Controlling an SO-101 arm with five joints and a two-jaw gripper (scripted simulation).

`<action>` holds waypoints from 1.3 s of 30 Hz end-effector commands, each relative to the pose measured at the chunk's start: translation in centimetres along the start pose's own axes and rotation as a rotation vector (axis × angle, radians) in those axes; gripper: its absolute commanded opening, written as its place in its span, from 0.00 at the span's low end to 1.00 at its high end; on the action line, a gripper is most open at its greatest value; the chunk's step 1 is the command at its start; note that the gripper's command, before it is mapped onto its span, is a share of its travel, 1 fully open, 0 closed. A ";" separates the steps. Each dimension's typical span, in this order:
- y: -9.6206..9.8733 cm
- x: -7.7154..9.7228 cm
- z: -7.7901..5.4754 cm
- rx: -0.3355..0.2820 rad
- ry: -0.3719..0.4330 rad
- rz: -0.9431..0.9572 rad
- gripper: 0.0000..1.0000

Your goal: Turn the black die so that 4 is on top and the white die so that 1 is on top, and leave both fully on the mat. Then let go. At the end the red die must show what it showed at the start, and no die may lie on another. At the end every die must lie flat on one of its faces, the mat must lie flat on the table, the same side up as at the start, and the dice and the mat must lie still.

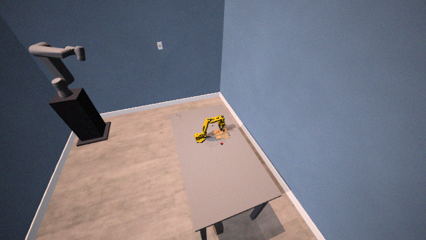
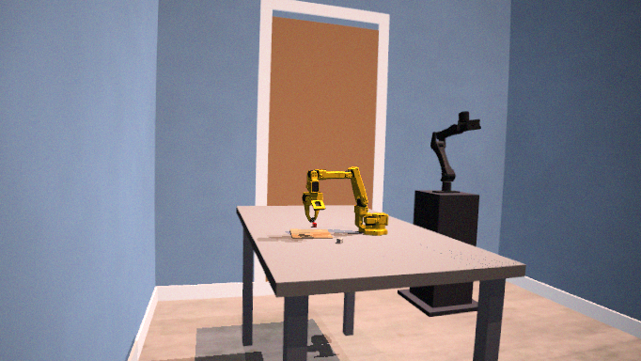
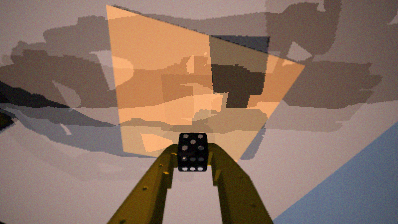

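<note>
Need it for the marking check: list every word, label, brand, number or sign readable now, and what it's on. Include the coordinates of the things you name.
Words, labels, brands, written numerals: none readable.
Black die (image 3: 193, 153), upper face in the wrist view: five pips.
Black die, lower face in that view: six pips.
White die (image 1: 212, 125) (image 2: 339, 241): too small to read.
Red die (image 1: 222, 144) (image 2: 314, 225): too small to read.
</note>
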State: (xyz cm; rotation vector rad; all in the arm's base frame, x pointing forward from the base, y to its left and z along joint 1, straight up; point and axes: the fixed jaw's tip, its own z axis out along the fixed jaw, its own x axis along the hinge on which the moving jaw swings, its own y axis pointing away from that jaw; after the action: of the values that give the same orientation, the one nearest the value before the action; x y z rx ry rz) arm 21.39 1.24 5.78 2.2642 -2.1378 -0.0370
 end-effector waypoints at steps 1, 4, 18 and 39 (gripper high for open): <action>0.5 3.0 -1.3 0.084 0.000 0.134 0.00; 1.8 5.1 -1.2 0.083 0.000 0.246 0.00; 8.4 10.4 -0.2 0.077 0.002 0.666 0.00; 12.3 11.5 0.8 0.073 0.002 0.892 0.00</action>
State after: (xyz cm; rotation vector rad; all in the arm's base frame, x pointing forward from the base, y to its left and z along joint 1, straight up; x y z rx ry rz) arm 9.63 -10.58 5.01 1.1348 -2.9269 -0.0038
